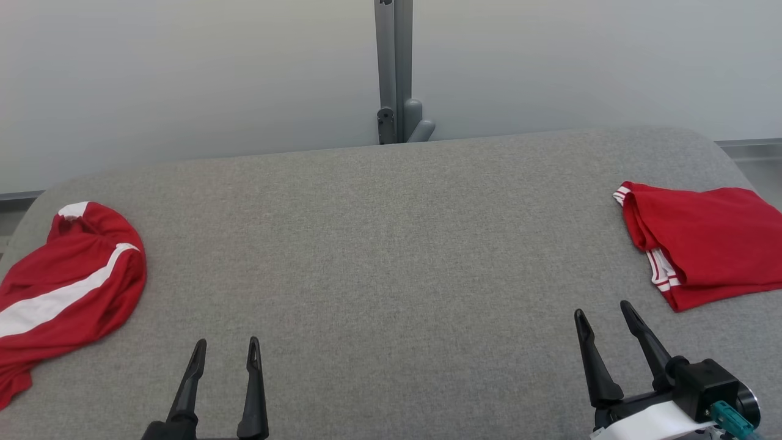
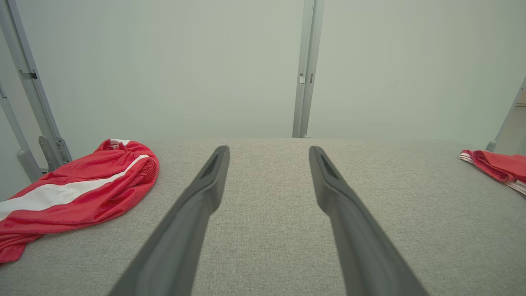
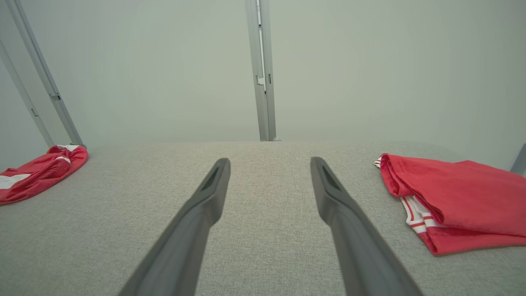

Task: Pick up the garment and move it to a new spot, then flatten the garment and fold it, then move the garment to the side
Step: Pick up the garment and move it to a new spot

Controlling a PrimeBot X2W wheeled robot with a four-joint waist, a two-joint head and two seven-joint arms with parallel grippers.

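Two red garments lie on the grey desk (image 1: 391, 244): the crumpled garment (image 1: 73, 275), white-striped, at the far left edge, and the folded garment (image 1: 708, 238) at the far right. Left jaws and right jaws both stand spread wide and empty over bare desk. The crumpled garment seems the one to fetch. It lies well to the left of the left jaws, its stripe running toward the near-left corner, so the left arm is nearer.

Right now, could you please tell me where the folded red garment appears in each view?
Head view: folded red garment at the right edge.
Left wrist view: garment far right edge, cut off.
Right wrist view: garment right side, mid-height.
Shared landmark: grey post behind the table.
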